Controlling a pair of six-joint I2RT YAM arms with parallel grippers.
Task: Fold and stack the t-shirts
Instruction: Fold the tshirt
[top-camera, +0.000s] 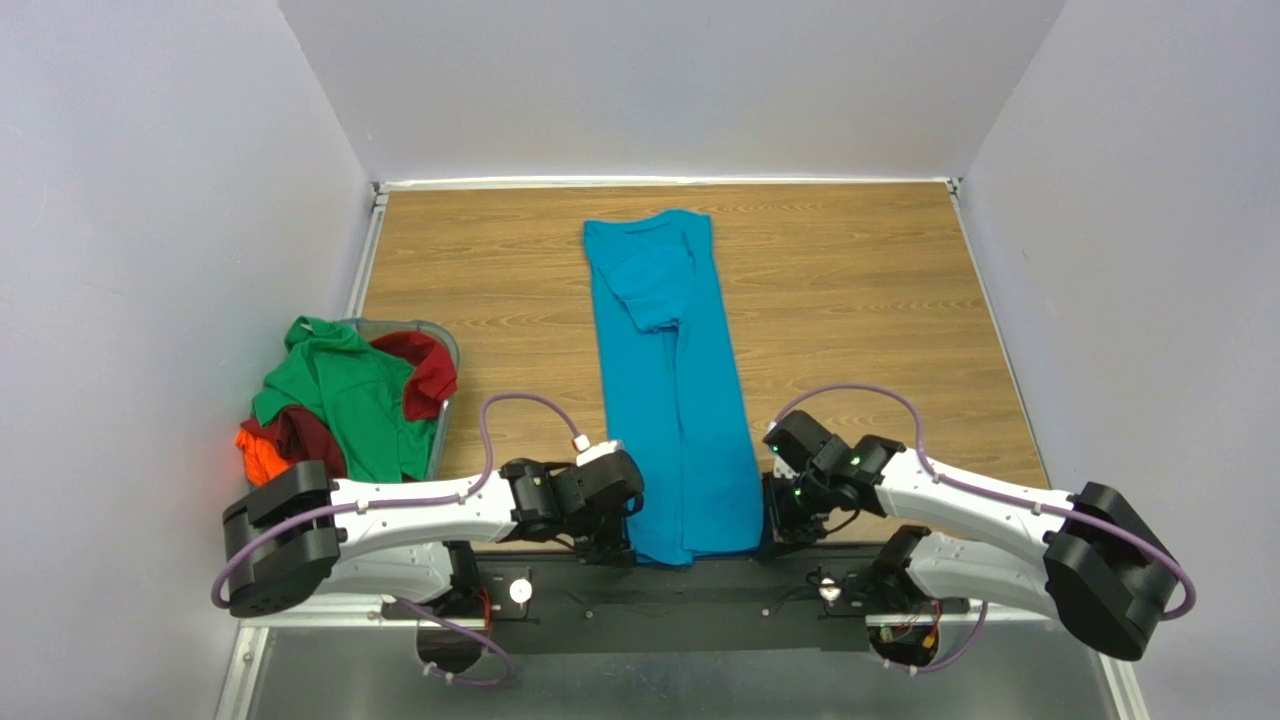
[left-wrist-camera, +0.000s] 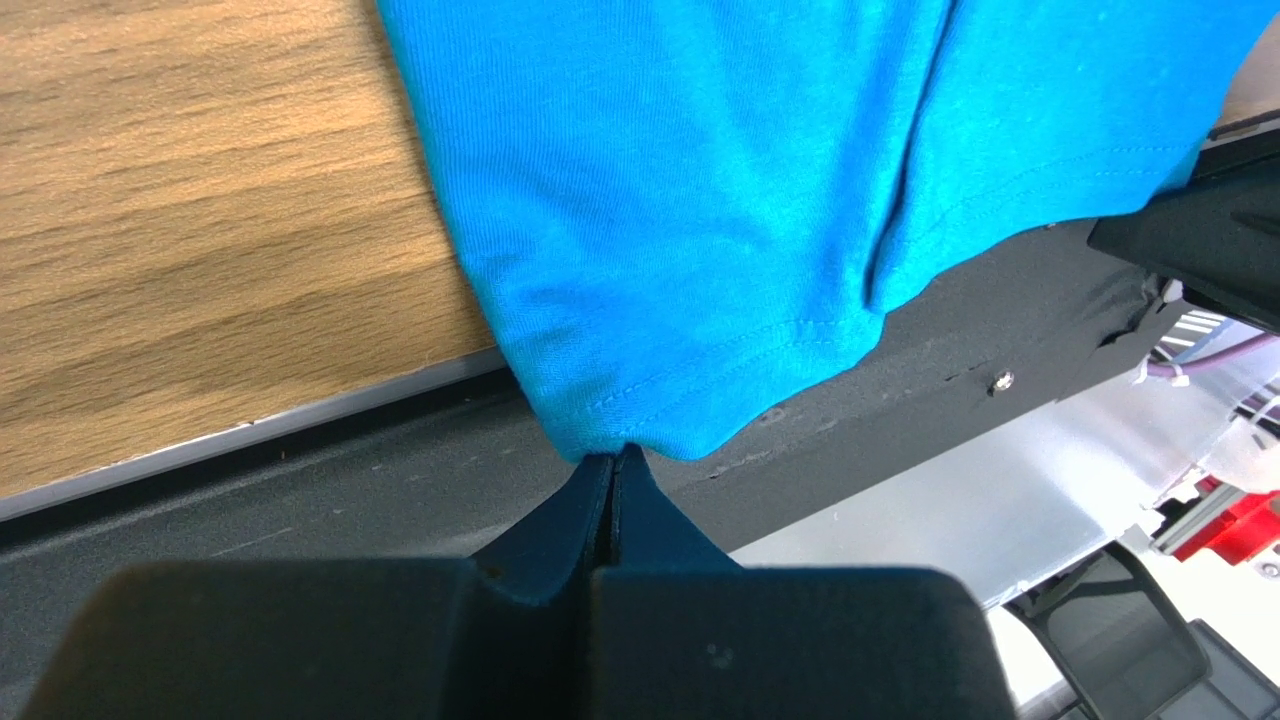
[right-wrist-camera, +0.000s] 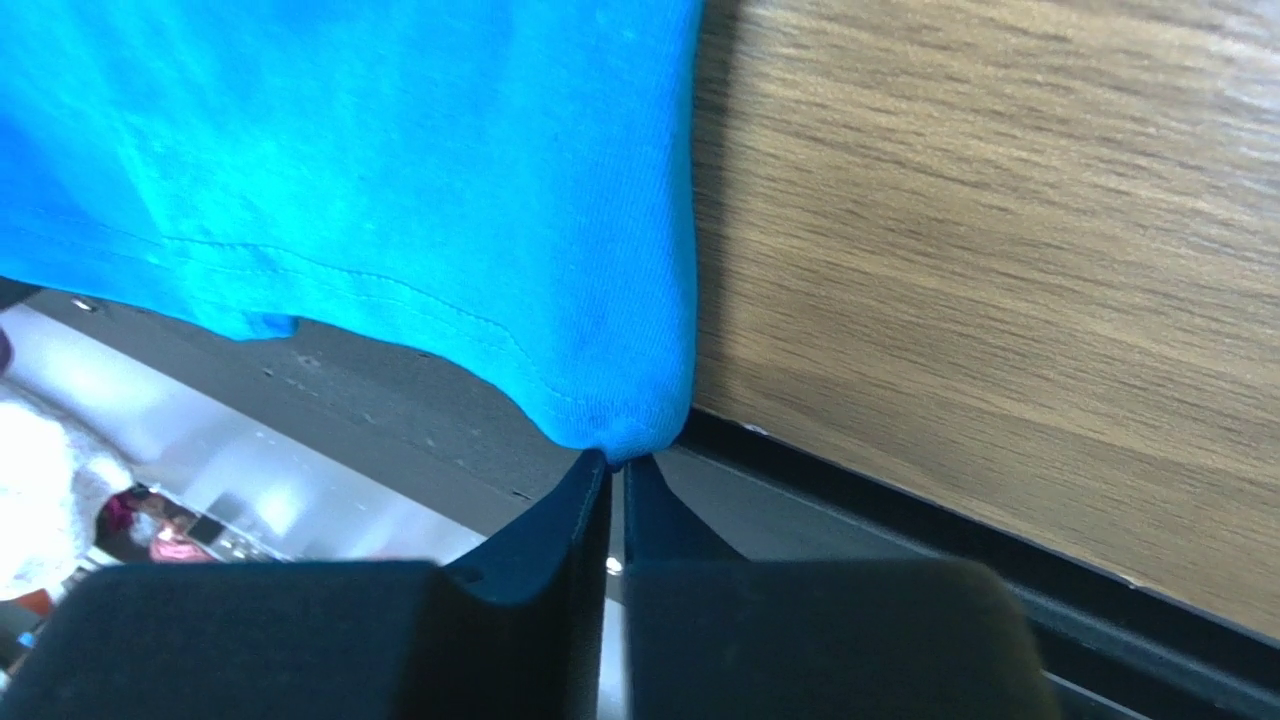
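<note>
Top external view: a teal-blue cloth t-shirt (top-camera: 672, 390) lies as a long narrow strip, sleeves already turned in, running straight away from both pincers across the wooden counter (top-camera: 872, 300). Its near hem overhangs the counter's edge between the pincers.

The left pincer (left-wrist-camera: 616, 458) is pressed together, nipping the hem's left corner at its very tips. The right pincer (right-wrist-camera: 616, 462) is drawn in to a thin slit with the right corner caught at its tips, seemingly pinched.

Well off to the left pincer's outer side, a grey-blue rectangular plastic basket (top-camera: 445, 333) holds a green cloth t-shirt (top-camera: 346, 398), a dark red cloth t-shirt (top-camera: 433, 372) and a bright orange cloth t-shirt (top-camera: 260, 450), all unfolded.

Judging by this, the lengthwise fold is done and the crosswise fold is starting. The next move calls for both pincers to lift the hem together, keep it level and taut, and carry it forward over the strip. The tip-only grips could slip.
</note>
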